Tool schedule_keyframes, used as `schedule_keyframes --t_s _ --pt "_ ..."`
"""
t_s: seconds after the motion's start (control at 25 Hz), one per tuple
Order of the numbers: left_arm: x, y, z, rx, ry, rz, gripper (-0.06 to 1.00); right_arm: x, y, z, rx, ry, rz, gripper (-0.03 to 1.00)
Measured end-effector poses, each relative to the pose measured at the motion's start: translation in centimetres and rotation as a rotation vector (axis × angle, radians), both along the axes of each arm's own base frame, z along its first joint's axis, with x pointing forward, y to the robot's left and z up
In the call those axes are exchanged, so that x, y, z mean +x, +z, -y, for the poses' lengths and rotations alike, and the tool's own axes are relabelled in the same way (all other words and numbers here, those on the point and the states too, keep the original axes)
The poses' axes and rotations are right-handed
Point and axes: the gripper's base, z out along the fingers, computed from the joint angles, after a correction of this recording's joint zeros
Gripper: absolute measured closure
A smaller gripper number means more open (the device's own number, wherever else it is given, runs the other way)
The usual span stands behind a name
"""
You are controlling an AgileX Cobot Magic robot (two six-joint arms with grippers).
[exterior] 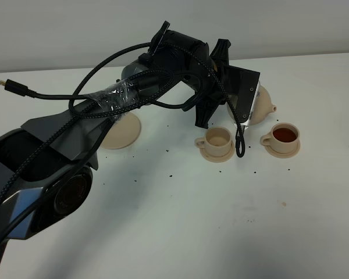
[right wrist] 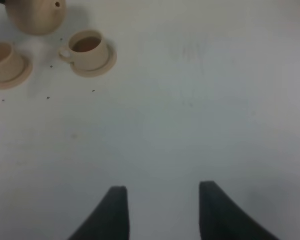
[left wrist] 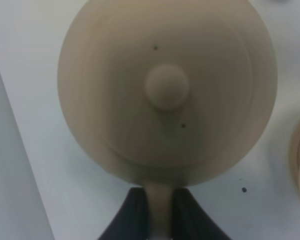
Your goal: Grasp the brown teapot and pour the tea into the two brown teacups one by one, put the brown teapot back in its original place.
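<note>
I am looking at a white table point(exterior: 180, 232) that is filling most of the high view. It is running back to a pale grey wall point(exterior: 75, 29), which is meeting it along a straight line at the far edge. Small dark specks point(exterior: 173, 172) are lying scattered over the middle of the tabletop, well apart from one another, with a few more sitting farther right. I am also picking up a faint brownish mark point(exterior: 284, 203) nearer the front right. In the left wrist view a greyer strip point(left wrist: 10, 190) is running along one side of the white surface; I cannot tell what it is. The right wrist view is giving me mostly bare tabletop.
</note>
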Motion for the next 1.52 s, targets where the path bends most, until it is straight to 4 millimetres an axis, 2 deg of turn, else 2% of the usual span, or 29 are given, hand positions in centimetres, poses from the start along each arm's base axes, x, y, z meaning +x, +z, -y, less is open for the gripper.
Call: schedule_keyframes --t_s 0.4,0.88,1.52 --pt "-0.1 0.0 0.0 0.001 0.008 -0.010 0.82 0.0 0.0 0.0 0.000 0.000 0.000 0.63" --pt "0.9 -0.2 -2.0 -0.047 0.075 -0.092 0.82 0.0 0.0 0.0 0.000 0.000 0.000 0.63" --pt "0.8 -0.3 -2.0 -0.050 0.077 -0.113 0.82 0.0 0.0 0.0 0.000 0.000 0.000 0.63"
